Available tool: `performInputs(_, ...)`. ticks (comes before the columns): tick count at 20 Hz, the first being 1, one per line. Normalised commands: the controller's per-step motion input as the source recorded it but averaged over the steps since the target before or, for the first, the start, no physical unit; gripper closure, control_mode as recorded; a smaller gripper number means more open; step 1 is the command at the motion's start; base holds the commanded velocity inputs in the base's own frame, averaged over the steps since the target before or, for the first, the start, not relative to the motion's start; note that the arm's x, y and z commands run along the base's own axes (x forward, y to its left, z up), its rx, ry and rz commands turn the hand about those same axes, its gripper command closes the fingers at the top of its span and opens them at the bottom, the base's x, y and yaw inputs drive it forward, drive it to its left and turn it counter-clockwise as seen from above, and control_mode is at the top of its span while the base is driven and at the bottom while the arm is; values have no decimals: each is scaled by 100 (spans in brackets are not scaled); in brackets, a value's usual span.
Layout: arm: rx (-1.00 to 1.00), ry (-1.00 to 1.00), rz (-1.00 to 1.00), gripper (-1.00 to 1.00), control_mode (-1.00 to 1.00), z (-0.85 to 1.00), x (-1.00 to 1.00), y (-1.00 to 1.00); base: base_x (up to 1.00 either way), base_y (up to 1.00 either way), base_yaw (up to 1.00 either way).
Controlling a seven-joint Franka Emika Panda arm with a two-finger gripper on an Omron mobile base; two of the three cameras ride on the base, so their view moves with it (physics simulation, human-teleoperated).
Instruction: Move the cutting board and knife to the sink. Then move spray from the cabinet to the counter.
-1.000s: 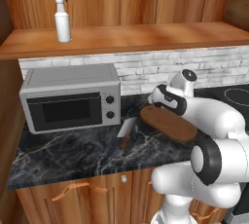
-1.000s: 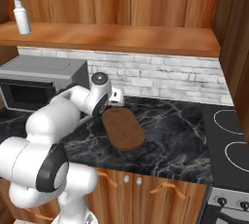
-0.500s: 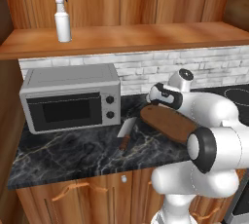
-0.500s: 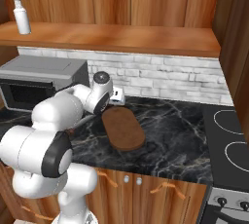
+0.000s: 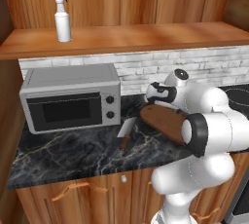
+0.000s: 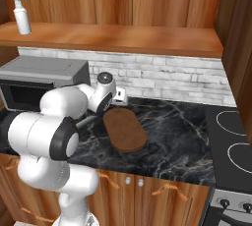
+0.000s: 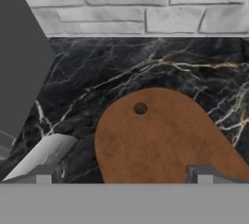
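The brown cutting board lies flat on the black counter right of the microwave. Its end with the small hole points toward the brick wall. The knife lies just left of the board, and its silvery blade shows in the hand view. My gripper hovers open just above the board's far end, holding nothing. The white spray stands upright at the left of the cabinet shelf. The sink is out of view.
A grey microwave stands on the counter close to the knife's left. A white brick wall runs behind the board. A black stovetop lies at the right. My arm's bulky elbow hangs over the counter's front.
The arm's elbow has risen a little. The hand stays over the board's far end, jaws still wide. Board, knife and spray have not moved.
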Motion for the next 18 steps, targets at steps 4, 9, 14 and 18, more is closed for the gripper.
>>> performInputs(4,0,0,0,-100,-100,-15,17,-1,0,0,0)
performInputs(9,0,0,0,-100,-100,-15,17,0,0,0,0)
performInputs(14,0,0,0,-100,-100,-13,13,0,0,0,0)
performInputs(18,0,0,0,-100,-100,-13,8,0,0,0,0)
